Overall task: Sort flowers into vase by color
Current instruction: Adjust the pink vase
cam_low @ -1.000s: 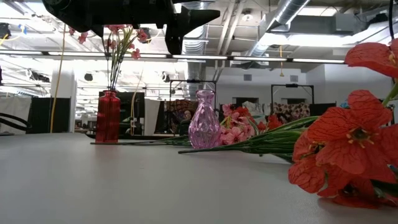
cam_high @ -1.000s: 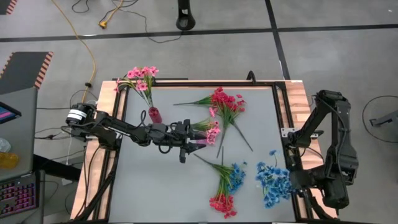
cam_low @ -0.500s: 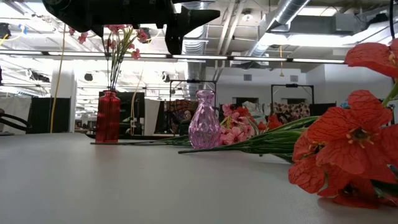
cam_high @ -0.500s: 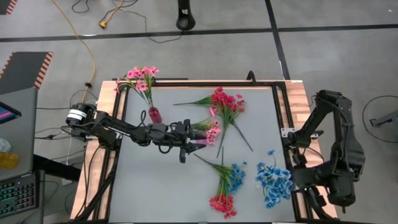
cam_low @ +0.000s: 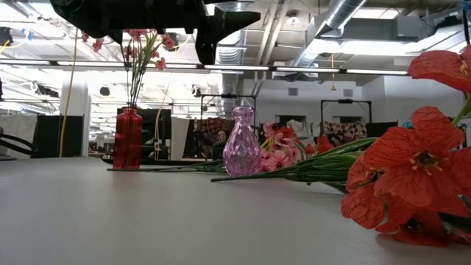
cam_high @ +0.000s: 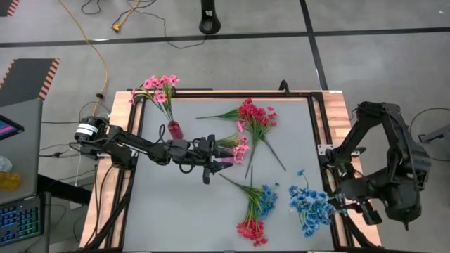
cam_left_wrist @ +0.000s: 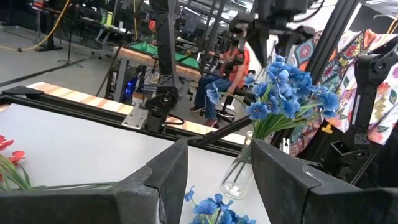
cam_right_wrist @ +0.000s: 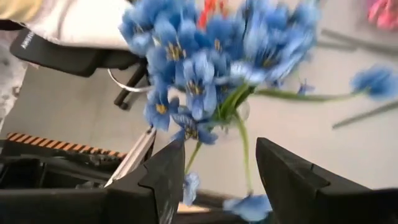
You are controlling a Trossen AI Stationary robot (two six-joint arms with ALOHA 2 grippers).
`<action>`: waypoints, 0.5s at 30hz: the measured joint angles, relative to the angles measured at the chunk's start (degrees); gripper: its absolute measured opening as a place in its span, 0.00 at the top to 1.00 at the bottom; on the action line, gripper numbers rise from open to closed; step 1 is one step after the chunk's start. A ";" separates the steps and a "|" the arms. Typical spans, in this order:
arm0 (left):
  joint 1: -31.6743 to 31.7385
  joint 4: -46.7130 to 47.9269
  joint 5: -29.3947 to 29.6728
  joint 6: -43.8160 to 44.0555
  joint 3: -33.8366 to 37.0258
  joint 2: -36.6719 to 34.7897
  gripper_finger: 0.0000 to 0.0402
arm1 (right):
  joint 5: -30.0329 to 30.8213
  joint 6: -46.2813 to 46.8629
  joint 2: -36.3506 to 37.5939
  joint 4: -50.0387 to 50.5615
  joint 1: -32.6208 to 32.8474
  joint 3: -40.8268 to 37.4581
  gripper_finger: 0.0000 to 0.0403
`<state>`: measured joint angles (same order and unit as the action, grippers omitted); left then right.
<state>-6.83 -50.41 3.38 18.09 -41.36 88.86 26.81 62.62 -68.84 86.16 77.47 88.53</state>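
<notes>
Blue flowers (cam_high: pixel 309 205) stand bunched in a clear vase (cam_left_wrist: pixel 237 176) at the tabletop's (cam_high: pixel 176 218) right edge; loose blue and red sprigs (cam_high: pixel 254 207) lie beside them. Pink flowers (cam_high: pixel 160 89) fill the red vase (cam_high: pixel 174 130); more red sprigs (cam_high: pixel 254 118) lie mid-tabletop. Right pincer (cam_right_wrist: pixel 214 180) is released, empty, close over the blue bunch. Left pincer (cam_high: pixel 228 164) hangs released by the pink sprig (cam_high: pixel 238 148). Risk, my guess: the right arm brushing the blossoms and tipping the light vase.
</notes>
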 joint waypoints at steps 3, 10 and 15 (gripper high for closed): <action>0.00 0.00 0.00 0.00 0.00 0.00 0.60 | 7.29 -2.86 0.23 0.44 -0.15 0.72 0.45; 0.23 0.02 -0.02 -0.08 0.02 0.00 0.60 | 29.66 -2.58 0.32 0.02 -4.85 0.72 0.45; 1.23 1.22 -0.13 -1.36 0.02 -0.02 0.60 | 32.08 -2.41 0.33 -0.13 -12.74 0.69 0.45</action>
<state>-5.60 -49.19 3.25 16.73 -41.34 88.84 58.89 60.22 -68.51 86.03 64.73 89.22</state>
